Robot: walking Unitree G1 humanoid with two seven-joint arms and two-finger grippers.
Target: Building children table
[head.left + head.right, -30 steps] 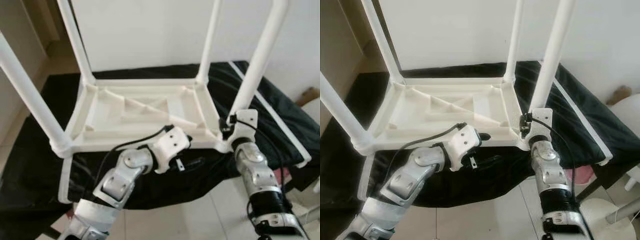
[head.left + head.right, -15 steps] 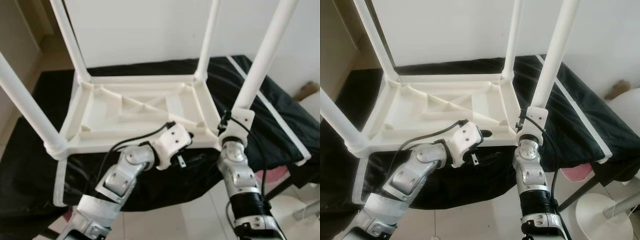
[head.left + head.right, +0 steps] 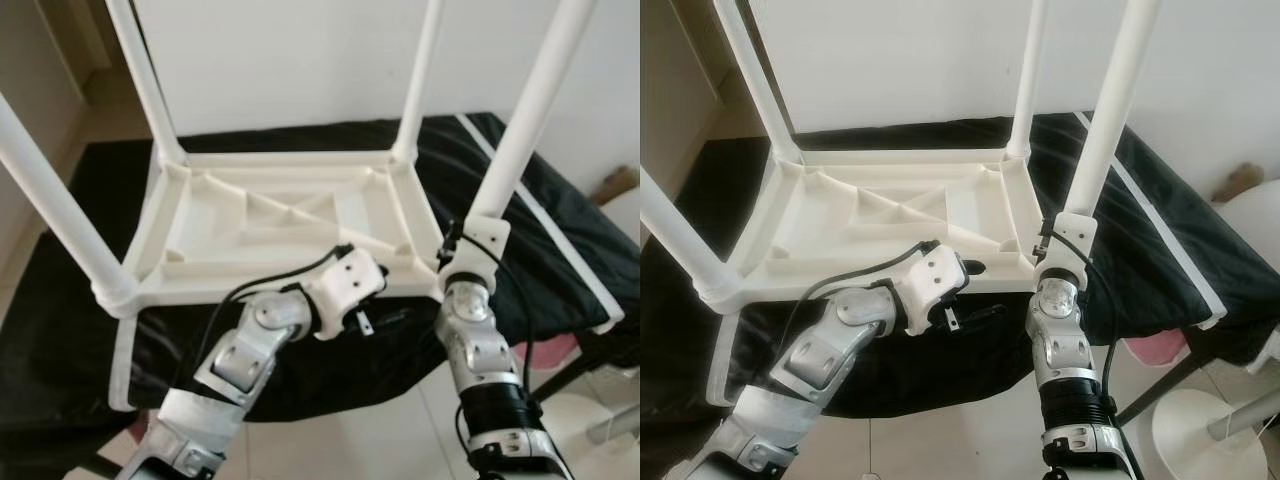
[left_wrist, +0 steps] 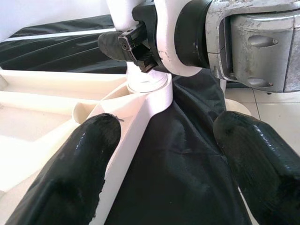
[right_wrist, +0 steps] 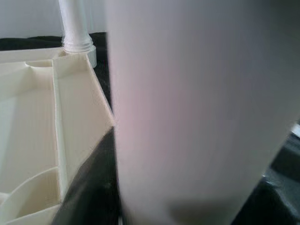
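- Your white children's table [image 3: 280, 225] lies upside down on a black cloth [image 3: 60, 300], its ribbed underside facing up and four white legs rising out of the top of both eye views, their ends cut off.
- Your right gripper [image 3: 1068, 232] sits at the base of the near right leg [image 3: 525, 115]. That leg blocks the right wrist view as a blurred white column, so you cannot tell whether the fingers are clenched or released.
- Your right forearm stands nearly upright below that corner, wrist up.
- Your left gripper [image 4: 164, 164] is released: its two black fingers [image 4: 79, 173] stand wide apart, one against the table's near rim, the other over the cloth.
- Your left arm reaches up from near left, elbow bent, wrist at the near edge of the table, just left of the right wrist.
- Far right leg [image 5: 75, 28] stands seated in its socket.
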